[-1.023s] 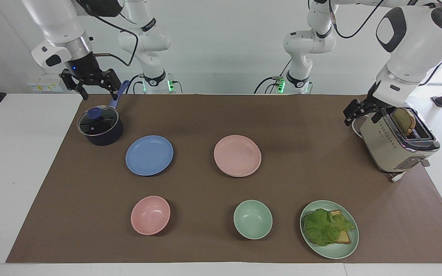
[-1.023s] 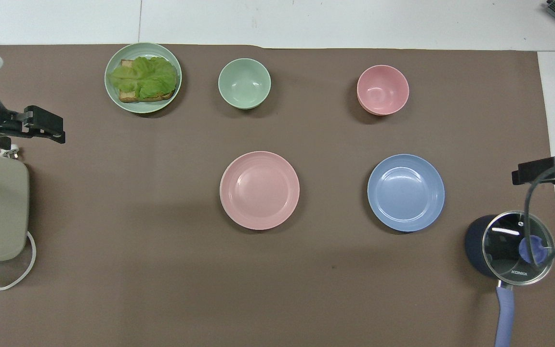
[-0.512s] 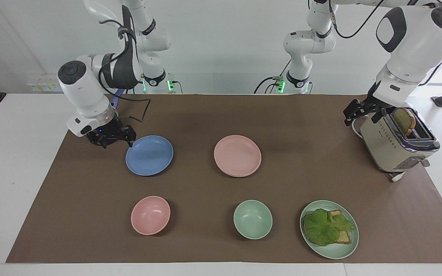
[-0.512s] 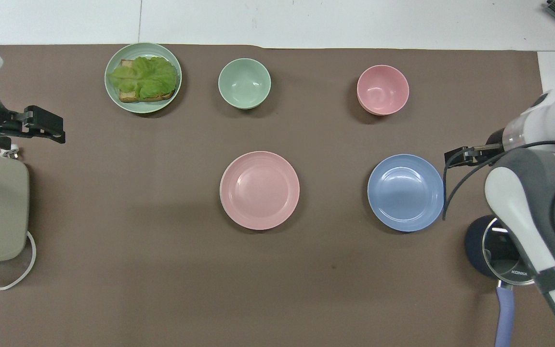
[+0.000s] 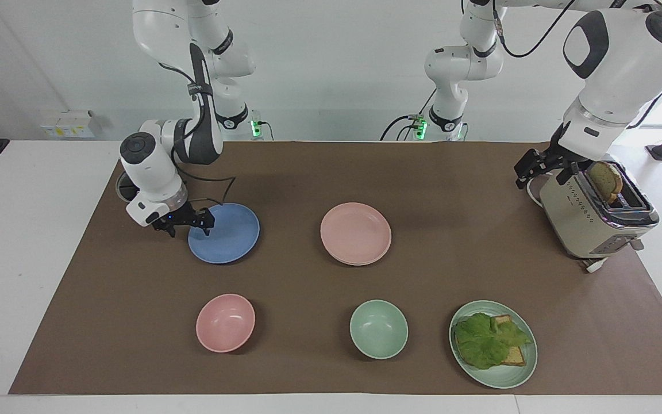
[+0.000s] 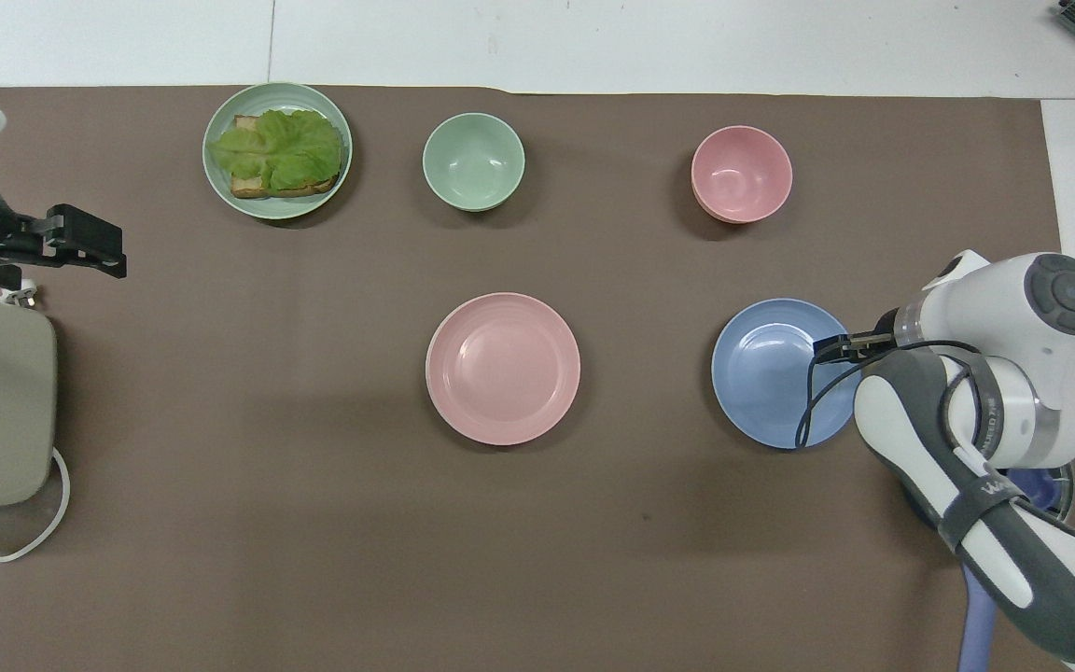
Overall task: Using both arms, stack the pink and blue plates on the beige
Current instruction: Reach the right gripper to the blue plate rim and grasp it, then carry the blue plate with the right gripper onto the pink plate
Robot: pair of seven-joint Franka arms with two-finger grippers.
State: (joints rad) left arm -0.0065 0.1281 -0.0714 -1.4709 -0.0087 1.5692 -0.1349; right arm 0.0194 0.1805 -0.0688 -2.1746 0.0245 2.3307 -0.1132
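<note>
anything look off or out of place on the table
Nothing spilled or broken. Nothing looks out of place: the pink plate is a single plate lying directly on the mat. The right claw is at the rim of the blue plate; the left claw waits by the toaster.

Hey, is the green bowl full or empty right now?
Empty. The green bowl stands upright on the brown mat, and both views show only its bare, smooth inside.

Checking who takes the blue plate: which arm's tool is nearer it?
Right. The right tool is at the blue plate rim; the left tool waits by the toaster.
</note>
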